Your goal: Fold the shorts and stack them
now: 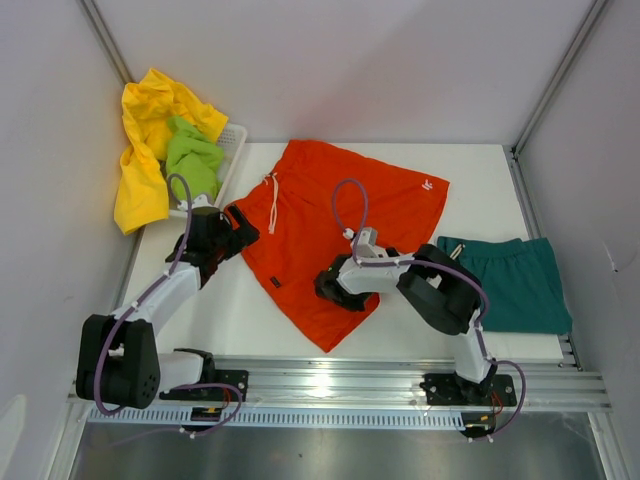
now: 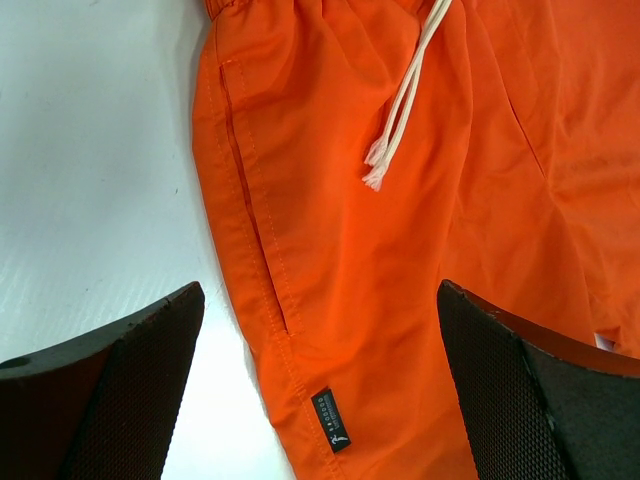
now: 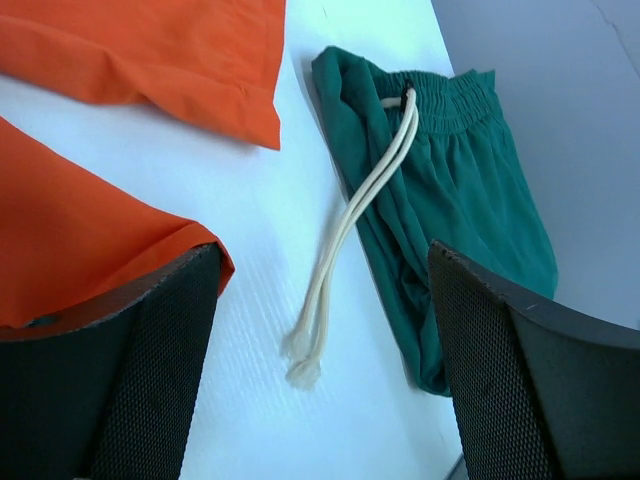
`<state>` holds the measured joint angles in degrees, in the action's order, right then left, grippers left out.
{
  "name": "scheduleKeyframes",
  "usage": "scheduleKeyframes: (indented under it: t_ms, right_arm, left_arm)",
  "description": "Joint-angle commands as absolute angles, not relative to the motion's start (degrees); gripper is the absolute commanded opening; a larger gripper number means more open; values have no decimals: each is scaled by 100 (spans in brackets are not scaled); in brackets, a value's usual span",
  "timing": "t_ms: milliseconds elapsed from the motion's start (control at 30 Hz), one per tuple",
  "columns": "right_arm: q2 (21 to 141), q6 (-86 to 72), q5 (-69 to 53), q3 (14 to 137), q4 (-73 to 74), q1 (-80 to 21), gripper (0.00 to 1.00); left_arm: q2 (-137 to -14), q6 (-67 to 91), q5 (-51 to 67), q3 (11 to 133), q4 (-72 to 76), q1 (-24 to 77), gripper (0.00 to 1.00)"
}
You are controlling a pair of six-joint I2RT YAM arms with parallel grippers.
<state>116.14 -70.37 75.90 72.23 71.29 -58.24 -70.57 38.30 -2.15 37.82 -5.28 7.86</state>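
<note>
The white table (image 1: pixel 270 320) has a smooth, faintly ribbed surface. At the centre of the top view the orange-red shorts (image 1: pixel 330 215) lie spread flat, thin smooth woven cloth with stitched side seams. A small white logo (image 1: pixel 427 184) sits near their upper right corner and a black woven tag (image 2: pixel 333 420) on the side seam carries white print; both are too small to read.

The dark teal shorts (image 1: pixel 515 285) lie folded at the right edge, a softer knit with a gathered elastic waist. At upper left the yellow shorts (image 1: pixel 140 190) drape crumpled over the white basket (image 1: pixel 236 140), with the lime green shorts (image 1: pixel 195 160) bunched on top.

The left gripper (image 2: pixel 320 300) hangs over the waist end of the orange-red shorts, its 2 textured black fingers spread wide, gripping nothing. The right gripper (image 3: pixel 325 260) is also spread, holding nothing, 1 finger over an orange hem.

A pale twisted drawstring (image 2: pixel 405 100) ends frayed; the teal pair's cord (image 3: pixel 345 240) trails across the table.
</note>
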Motion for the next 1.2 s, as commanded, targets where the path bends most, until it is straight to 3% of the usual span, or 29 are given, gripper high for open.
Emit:
scheduleKeyframes:
  t_ms: [0,200,267,300,333,433,467,667,833,900,1033,1167]
  right_arm:
    - [11584,-8350,8095,7383,8631,-5985,83]
    - [11382,-7930,8086,7304,8403,-5836,84]
    - [10946,-7028,7851,6981,7300,-5792,84]
    - [10690,-5543,7657,6770,6581,-5722,84]
    - [10383,-4728,7394,6489,4930,-5652,84]
    - [8810,-2932,5603,5188,2549,-5031,83]
    - [8485,-2814,4903,4968,2323,-4827,83]
    - [7358,-2435,3517,4500,1978,-3509,85]
    - [6725,-2066,2351,4290,1662,-3366,85]
    - [6601,-2092,1866,4254,1609,-3358,81]
    - [6285,-2469,733,4061,1494,-3401,61]
    - [6082,-2865,510,3701,1398,-3498,49]
  left_arm:
    - [-7049,3647,-184,3893,-492,747,99]
    - [-7023,3612,-158,3929,-554,747,99]
    - [-7014,3604,-167,3929,-562,747,99]
    - [-6996,3604,-167,3920,-562,747,99]
    - [-6996,3612,-167,3920,-563,747,99]
    - [-6987,3604,-149,3920,-580,738,99]
    - [-6979,3595,-158,3929,-571,747,99]
    - [-7022,3612,-167,3955,-571,747,99]
    - [-7084,3551,-237,4078,-703,686,99]
    - [-7066,3542,-202,4104,-799,598,99]
    - [-6961,3551,-141,4227,-967,361,99]
    - [-6882,3586,-211,4271,-1116,220,99]
